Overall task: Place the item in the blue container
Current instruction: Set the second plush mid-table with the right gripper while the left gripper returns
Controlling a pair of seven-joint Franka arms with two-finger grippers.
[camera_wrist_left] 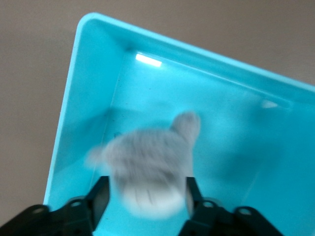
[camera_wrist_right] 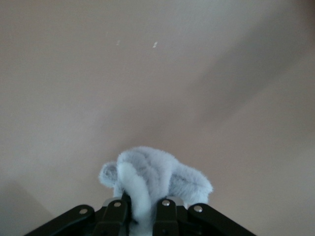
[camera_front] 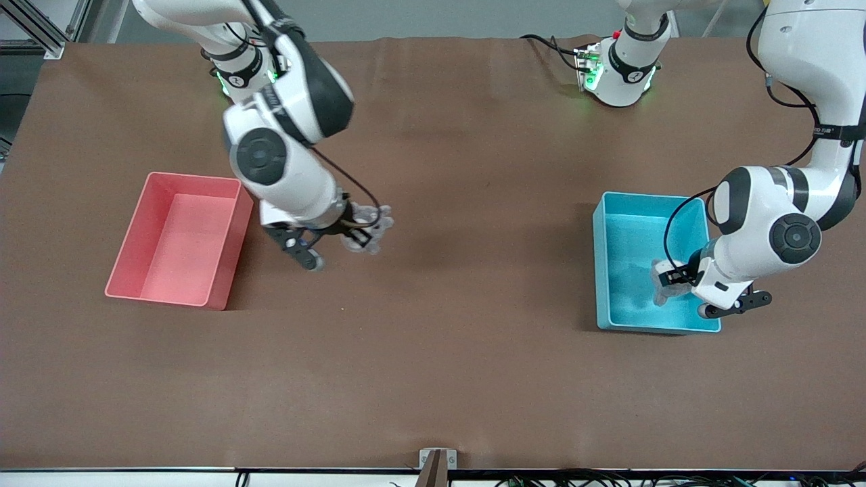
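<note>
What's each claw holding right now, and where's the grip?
Right claw: shut on a pale grey plush toy, pinched at its white underside. Left claw: open over the cyan-blue plastic bin; its grey plush looks released.

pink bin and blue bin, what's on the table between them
Only bare brown table lies between the pink bin and the blue bin in the front view; the right pincer hangs above it, shut on a grey plush toy.

Blue container and two grey plush toys

The cyan blue container [camera_front: 626, 223] sits open toward the left arm's end; a blurred grey plush toy [camera_wrist_left: 147, 172] shows over its floor, a second grey plush toy [camera_wrist_right: 152, 179] over bare table.
</note>
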